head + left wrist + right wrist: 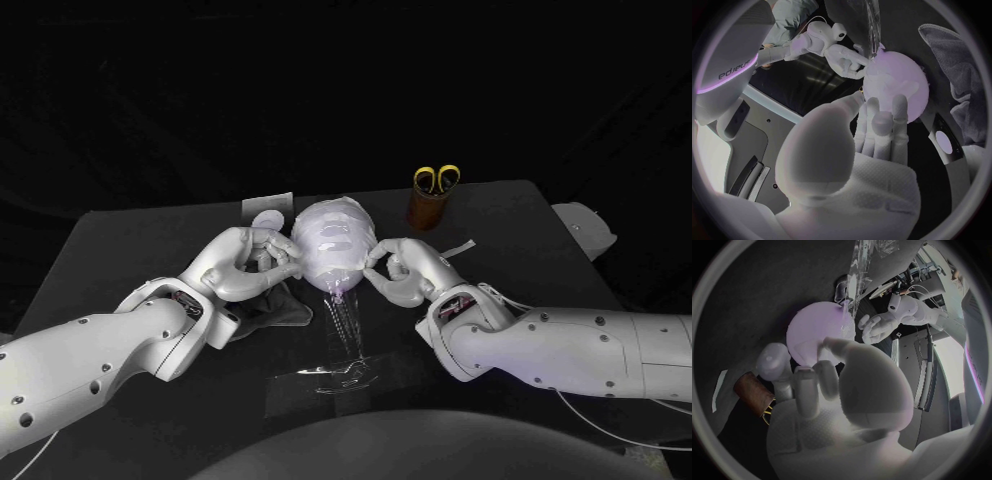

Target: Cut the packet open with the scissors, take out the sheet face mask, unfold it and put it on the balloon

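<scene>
Clear tape [343,372] on black table [130,250] holds balloon [335,245]; left hand [245,262], right hand [411,270] touch it, grasp unclear; room dark.

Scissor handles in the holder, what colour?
Yellow; the scissor handles show best in the head view.

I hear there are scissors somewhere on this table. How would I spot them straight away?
Look at the black table and find the pale balloon at its middle. Behind it and to the right, at the table's far edge, stands a brown holder; the scissors stick up from it. Their yellow handle loops are the one bright colour there.
</scene>
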